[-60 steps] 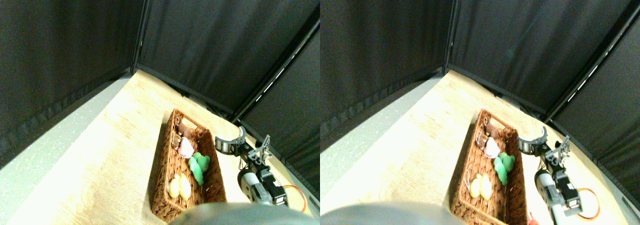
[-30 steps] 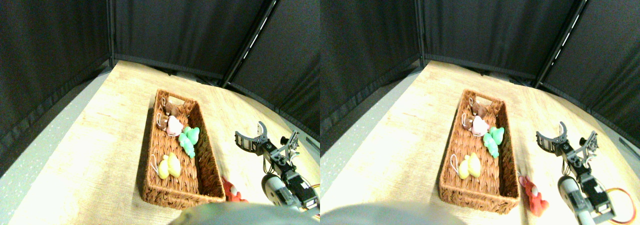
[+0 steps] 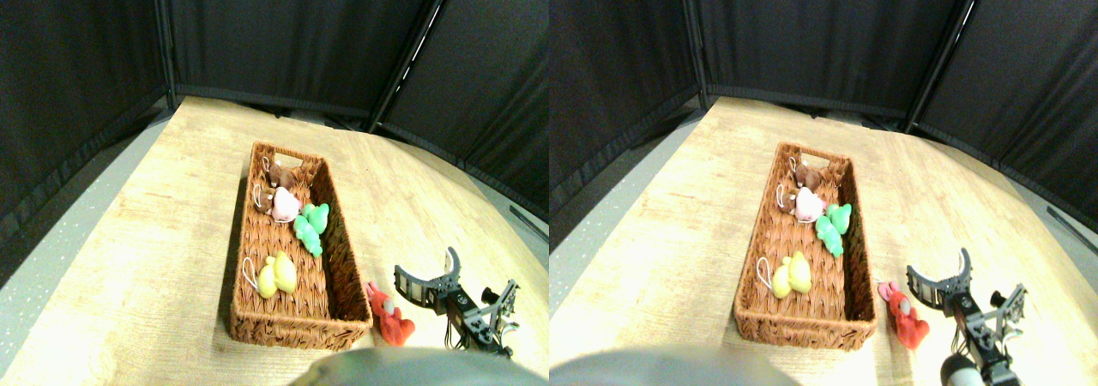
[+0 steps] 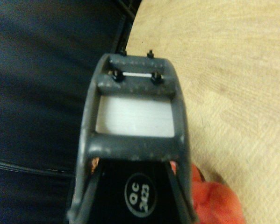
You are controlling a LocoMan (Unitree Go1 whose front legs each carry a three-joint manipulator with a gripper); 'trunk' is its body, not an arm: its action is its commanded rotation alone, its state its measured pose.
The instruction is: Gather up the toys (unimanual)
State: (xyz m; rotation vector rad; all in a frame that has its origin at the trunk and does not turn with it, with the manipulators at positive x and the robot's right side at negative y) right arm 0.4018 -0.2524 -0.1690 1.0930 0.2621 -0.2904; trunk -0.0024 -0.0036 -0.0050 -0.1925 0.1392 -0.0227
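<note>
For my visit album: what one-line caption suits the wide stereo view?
Open right gripper beside a red-orange toy outside a wicker basket holding brown, pink, green and yellow toys.

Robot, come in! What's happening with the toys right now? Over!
Right gripper open, empty, beside red-orange toy. That toy on table, outside basket. Yellow, green, pink, brown toys in basket. Nothing blocking.
</note>
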